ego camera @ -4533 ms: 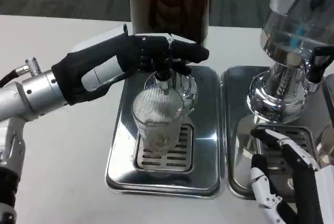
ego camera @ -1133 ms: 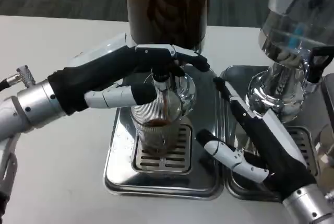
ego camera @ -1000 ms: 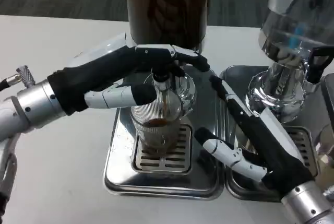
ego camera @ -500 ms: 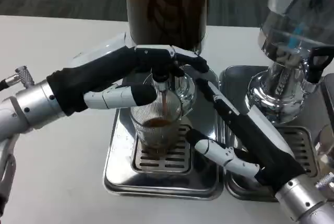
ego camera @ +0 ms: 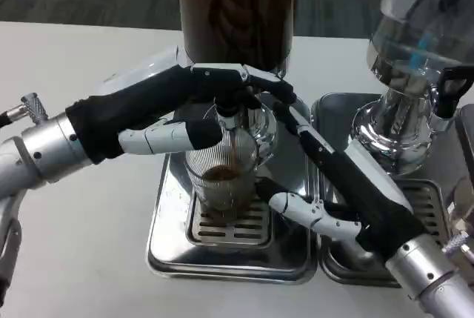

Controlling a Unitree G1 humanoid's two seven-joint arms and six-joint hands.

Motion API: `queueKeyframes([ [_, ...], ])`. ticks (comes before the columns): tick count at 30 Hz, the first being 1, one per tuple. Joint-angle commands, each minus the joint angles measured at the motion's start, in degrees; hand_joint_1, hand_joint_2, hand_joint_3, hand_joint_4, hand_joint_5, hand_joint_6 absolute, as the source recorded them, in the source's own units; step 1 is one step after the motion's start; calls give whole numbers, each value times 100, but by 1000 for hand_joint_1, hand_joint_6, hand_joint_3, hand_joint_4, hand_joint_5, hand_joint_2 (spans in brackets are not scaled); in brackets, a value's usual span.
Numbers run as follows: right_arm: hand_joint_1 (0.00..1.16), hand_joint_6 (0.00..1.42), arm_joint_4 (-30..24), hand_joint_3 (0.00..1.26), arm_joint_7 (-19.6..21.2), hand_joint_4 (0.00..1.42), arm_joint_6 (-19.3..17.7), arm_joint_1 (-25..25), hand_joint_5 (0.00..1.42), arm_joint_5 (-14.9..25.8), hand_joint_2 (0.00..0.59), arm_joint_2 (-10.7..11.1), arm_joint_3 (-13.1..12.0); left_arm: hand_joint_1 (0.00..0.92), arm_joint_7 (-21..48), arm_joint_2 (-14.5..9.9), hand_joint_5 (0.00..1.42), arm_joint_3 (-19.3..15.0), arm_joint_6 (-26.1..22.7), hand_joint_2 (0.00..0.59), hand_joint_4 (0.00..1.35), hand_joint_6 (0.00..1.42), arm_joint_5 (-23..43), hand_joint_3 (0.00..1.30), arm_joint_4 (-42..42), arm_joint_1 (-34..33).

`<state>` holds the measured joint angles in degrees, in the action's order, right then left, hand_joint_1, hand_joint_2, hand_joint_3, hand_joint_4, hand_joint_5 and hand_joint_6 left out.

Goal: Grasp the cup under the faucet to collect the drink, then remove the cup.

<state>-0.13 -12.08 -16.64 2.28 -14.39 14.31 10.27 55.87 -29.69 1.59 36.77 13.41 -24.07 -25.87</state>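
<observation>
Brown drink runs in a thin stream from the faucet (ego camera: 228, 114) into the clear ribbed cup (ego camera: 222, 177), which stands on the grate of the shiny metal tray (ego camera: 167, 236) on the white tabletop (ego camera: 74, 207). The cup is partly full. The left robot hand (ego camera: 189, 107) reaches over the top of the cup and its fingers press on the faucet's handle, so it is grasping the tap, while its thumb lies just by the cup's rim. The right robot hand (ego camera: 333, 184) is spread wide and holds nothing; it sits just beside the cup on the right, with its thumb near the cup's bottom and its long fingers near the top. Above stands the big dark drink tank (ego camera: 237, 7), and a second shiny dispenser (ego camera: 415, 73) stands off to the right. Things could go wrong from here. If the tap stays on too long, the drink may spill over the rim. If the right robot hand bumps the cup sideways, the stream may miss it. The glass looks slippery, so a loose hold could let it tip.
</observation>
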Motion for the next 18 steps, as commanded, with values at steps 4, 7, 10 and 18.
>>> queueKeyframes([
  [4, 367, 0, 146, 0, -28, 0, 97, -137, 0, 18, 188, 5, 32, 0, 115, -86, 156, 47, -12, 73, 216, 291, -49, 331, 4, 126],
  [7, 368, 0, 200, 0, -89, 0, 120, -182, 0, 71, 188, 8, 44, 0, 105, -89, 156, 45, -14, 76, 217, 291, -53, 333, 7, 125],
  [10, 369, 0, 236, 0, -103, 0, 134, -211, 0, 68, 188, 9, 51, 0, 80, -85, 156, 38, -10, 77, 217, 291, -63, 336, 0, 127],
  [18, 370, 0, 280, 0, -65, 0, 140, -256, 0, 51, 188, -42, 52, 0, -105, -41, 161, -197, -17, 79, 218, 291, 99, 339, -33, 117],
])
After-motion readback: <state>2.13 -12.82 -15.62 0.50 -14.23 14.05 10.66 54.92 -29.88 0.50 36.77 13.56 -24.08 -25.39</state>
